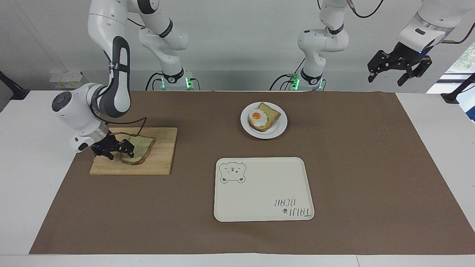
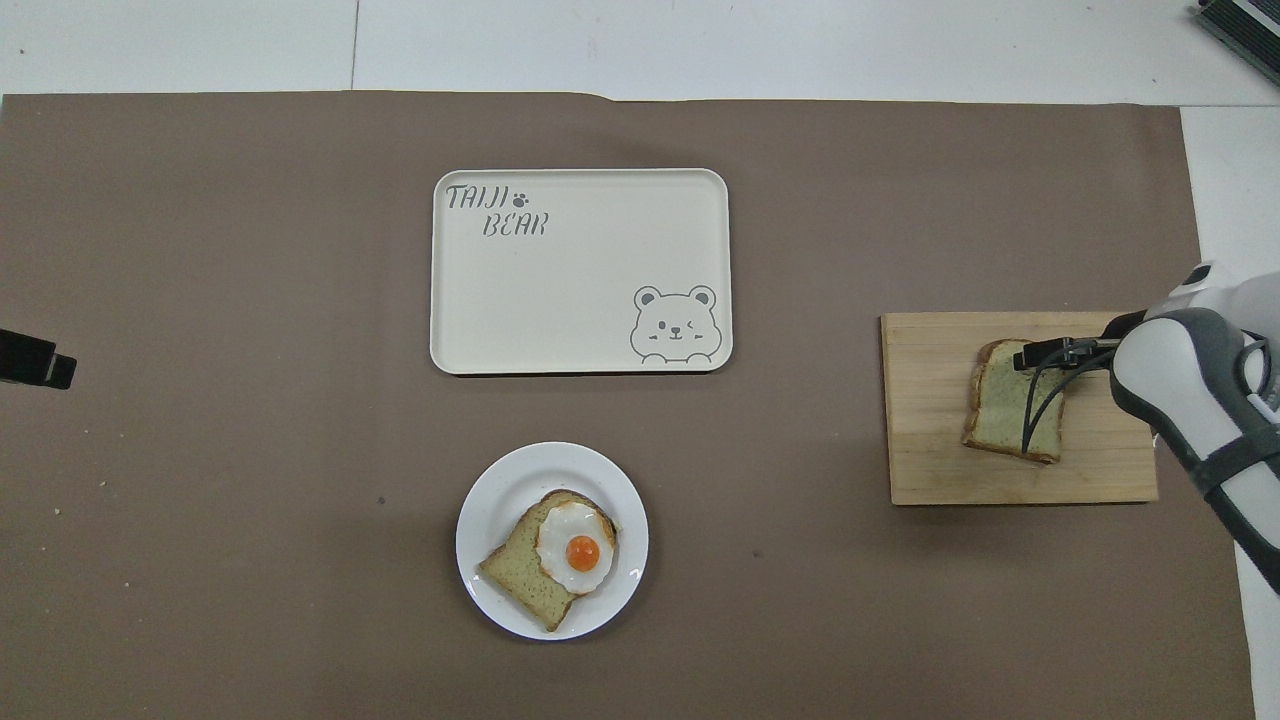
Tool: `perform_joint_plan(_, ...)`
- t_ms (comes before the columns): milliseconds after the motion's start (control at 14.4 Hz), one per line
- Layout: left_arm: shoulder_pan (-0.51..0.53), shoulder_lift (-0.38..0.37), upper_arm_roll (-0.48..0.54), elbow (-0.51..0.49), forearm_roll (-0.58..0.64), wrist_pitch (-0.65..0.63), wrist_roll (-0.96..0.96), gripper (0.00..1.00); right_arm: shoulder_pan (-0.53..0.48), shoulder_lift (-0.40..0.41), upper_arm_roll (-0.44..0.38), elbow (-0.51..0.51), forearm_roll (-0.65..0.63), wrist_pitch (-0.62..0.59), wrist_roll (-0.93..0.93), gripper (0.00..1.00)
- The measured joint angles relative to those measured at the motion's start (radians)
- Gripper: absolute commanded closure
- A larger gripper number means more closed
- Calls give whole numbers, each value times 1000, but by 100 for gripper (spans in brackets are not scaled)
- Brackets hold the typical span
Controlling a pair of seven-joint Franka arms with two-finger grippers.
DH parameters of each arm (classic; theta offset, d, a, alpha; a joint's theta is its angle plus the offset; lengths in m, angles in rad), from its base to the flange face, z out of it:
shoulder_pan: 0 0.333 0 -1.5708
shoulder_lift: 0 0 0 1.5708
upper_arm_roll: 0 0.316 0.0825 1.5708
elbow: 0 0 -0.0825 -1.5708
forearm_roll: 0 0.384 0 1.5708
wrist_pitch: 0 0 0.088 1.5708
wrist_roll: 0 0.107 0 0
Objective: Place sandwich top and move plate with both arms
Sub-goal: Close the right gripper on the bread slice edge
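On the cutting board at the right arm's table end, the sandwich top is met by the right gripper, fingers apart; a level edge pinch is advised; the left gripper waits open

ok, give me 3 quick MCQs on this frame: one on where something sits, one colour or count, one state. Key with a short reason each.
1. Where does the plain bread slice lie?
A. on the white plate
B. on the wooden cutting board
C. on the bear tray

2. How many bread slices are in view?
A. one
B. two
C. three

3. How does the left gripper stand?
A. open, up in the air, holding nothing
B. shut on the plate
C. resting on the tray

Key: 1 B, the slice lies on the wooden cutting board, with the right gripper at its edge. 2 B, one plain slice on the board and one slice under a fried egg on the white plate. 3 A, its fingers are spread, high over the left arm's end of the table, and the bear tray carries nothing.
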Motion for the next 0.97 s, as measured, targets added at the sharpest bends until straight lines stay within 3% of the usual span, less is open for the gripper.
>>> perform_joint_plan(69,0,0,0,0,0,0,0,0,-1,0,0,-1,4,0,0,88)
perform_joint_plan(139,0,0,0,0,0,0,0,0,-1,0,0,-2,7,0,0,100)
perform_joint_plan(971,0,0,0,0,0,0,0,0,-3,-7,1,0,9,-1,-1,100)
